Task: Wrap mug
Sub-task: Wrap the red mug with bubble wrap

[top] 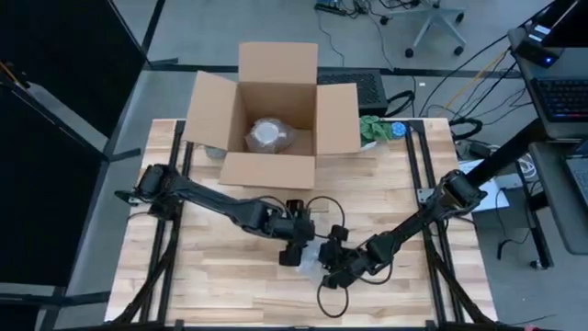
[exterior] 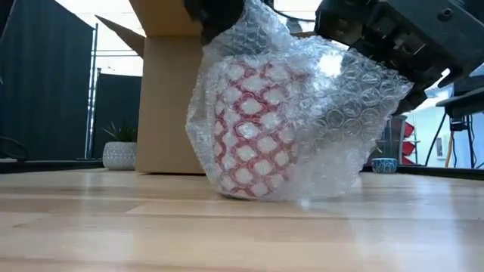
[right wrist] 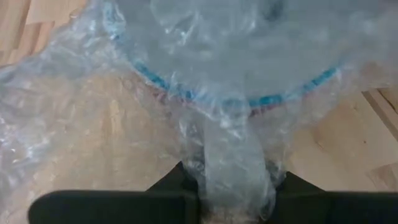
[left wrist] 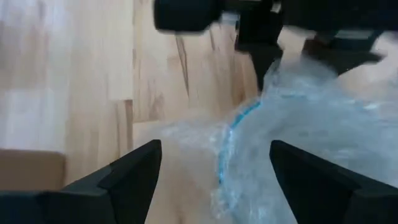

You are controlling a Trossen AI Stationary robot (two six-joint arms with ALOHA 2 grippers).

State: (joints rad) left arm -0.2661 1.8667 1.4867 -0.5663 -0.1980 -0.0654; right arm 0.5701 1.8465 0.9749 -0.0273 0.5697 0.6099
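A red-and-white patterned mug [exterior: 253, 140] with a blue rim [right wrist: 186, 93] stands with its base on the wooden table, loosely covered in clear bubble wrap [exterior: 333, 113]. In the high view the bundle [top: 314, 254] lies between both grippers. My left gripper [left wrist: 214, 180] is open just left of the bundle, with wrap lying between its spread fingers. My right gripper [right wrist: 233, 186] is shut on the bubble wrap at the bundle's right. My left gripper stands open on either side of the wrap's edge [left wrist: 230, 155]; I cannot tell whether a finger touches it. My right gripper pinches a bunched, several-layered strip of bubble wrap [right wrist: 231, 155] between its two fingers, coming down from the mug's rim. The wrap runs from the fingers up over the mug's rim while the mug rests on the table.
An open cardboard box [top: 274, 110] stands at the far side of the table and holds another bubble-wrapped bundle [top: 268, 136]. A small potted plant [top: 375, 129] sits right of the box. Bare wood lies left and near of the mug.
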